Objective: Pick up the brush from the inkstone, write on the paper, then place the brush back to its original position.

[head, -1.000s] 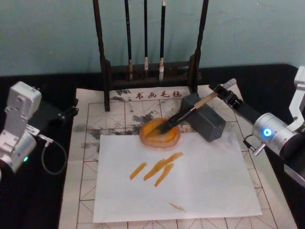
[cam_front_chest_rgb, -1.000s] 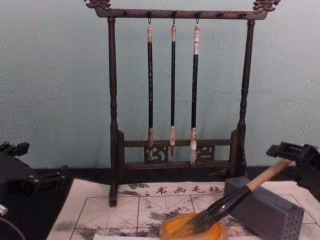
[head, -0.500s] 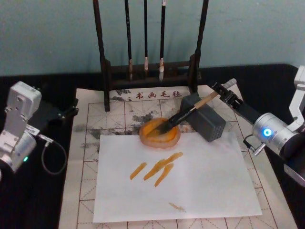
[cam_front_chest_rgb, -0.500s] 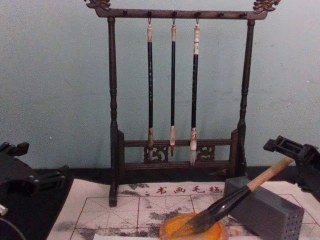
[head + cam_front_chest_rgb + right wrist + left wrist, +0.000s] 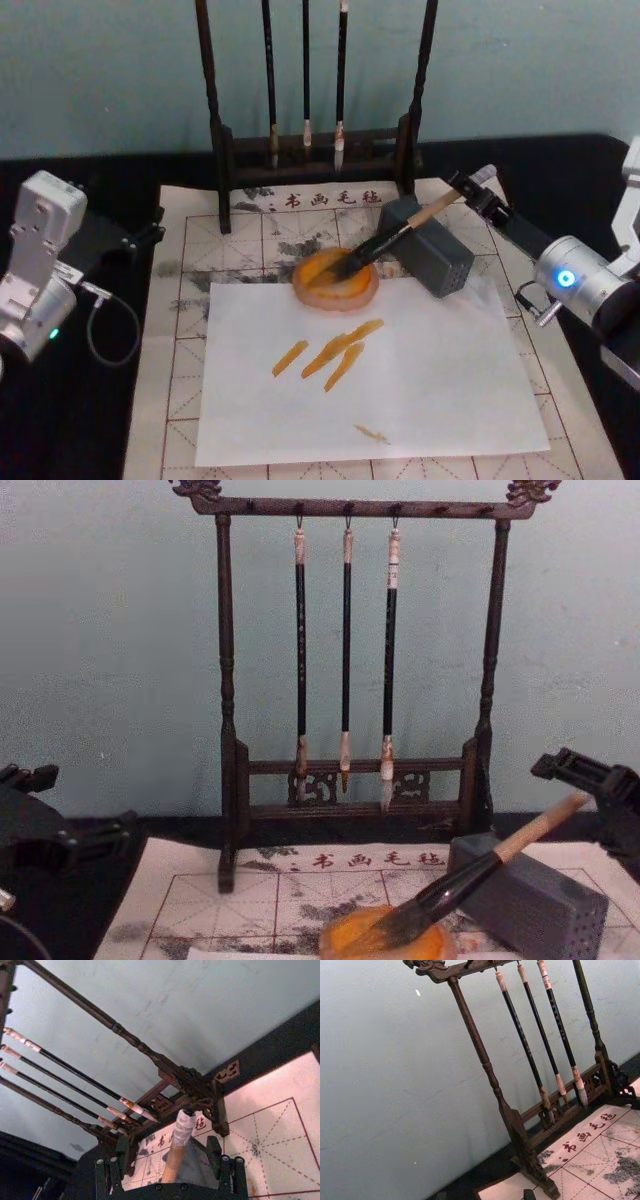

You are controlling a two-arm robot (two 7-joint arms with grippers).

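Note:
The brush (image 5: 390, 240) lies slanted, its dark bristles in the orange inkstone (image 5: 335, 281) and its pale handle propped on a grey block (image 5: 430, 250). My right gripper (image 5: 472, 187) is open just behind the handle's white-capped end, not touching it. In the right wrist view the capped end (image 5: 182, 1127) stands between the spread fingers (image 5: 116, 1162). From the chest view the brush (image 5: 470, 875) leans up toward the right gripper (image 5: 580, 772). The red-grid paper (image 5: 180, 300) lies under a plain white sheet (image 5: 420, 380) marked with orange strokes. My left gripper (image 5: 140, 238) is parked at the left.
A dark wooden rack (image 5: 215, 130) with three thin hanging brushes (image 5: 345, 650) stands behind the paper. A cable (image 5: 110, 325) loops beside the left arm. Black table (image 5: 560, 170) borders the paper on both sides.
The right gripper has opened wider in place, near the brush's end. The brush stays in the inkstone and the left arm has not moved.

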